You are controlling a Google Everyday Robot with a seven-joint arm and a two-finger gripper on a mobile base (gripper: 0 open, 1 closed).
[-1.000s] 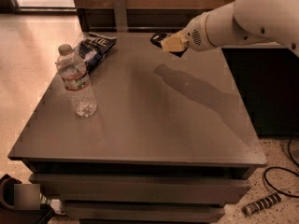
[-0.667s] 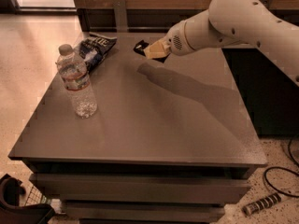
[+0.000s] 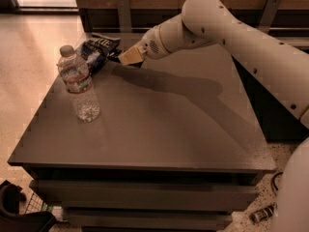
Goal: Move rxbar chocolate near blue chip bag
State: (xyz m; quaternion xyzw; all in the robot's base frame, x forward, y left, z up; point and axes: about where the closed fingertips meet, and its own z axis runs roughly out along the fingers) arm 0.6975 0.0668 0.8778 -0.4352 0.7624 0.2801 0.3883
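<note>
Here the tool (image 3: 123, 57) hangs above the far corner of the grey table (image 3: 169, 129).

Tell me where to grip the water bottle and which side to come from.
Grip the water bottle at its labelled mid-body, since it stands upright and round. It is probably best to come in level from the side facing the middle of the table. The gripper, holding the rxbar chocolate, is beside the blue chip bag.
</note>
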